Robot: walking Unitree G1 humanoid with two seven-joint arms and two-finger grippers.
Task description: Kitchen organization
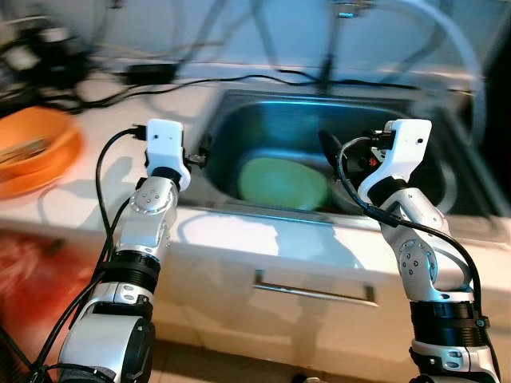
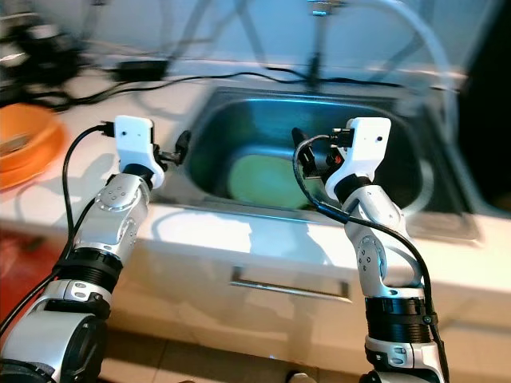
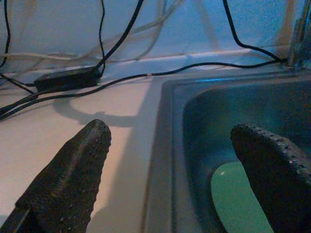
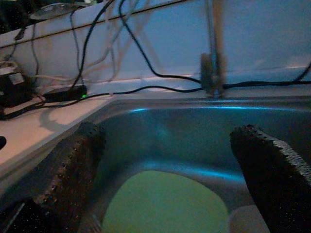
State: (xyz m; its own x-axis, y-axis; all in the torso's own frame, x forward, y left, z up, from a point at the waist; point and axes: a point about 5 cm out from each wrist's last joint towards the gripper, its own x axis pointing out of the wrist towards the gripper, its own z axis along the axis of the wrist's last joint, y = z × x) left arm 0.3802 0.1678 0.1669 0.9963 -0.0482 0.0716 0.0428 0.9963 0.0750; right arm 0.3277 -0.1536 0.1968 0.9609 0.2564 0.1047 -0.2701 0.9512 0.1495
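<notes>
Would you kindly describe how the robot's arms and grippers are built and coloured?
Both arms are silver metal segments with black joint bands. A white boxy housing tops each wrist, with black cables looping along it. The left gripper and right gripper each have two long black fingers with bumpy, textured pads.

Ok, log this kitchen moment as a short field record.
sink: steel basin set in a white counter
green plate: lying in the sink bottom
orange bowl: on the counter, on the robot's left
left end effector: open, above the sink's left rim
right end effector: open, over the basin above the plate
cables: along the back wall
</notes>
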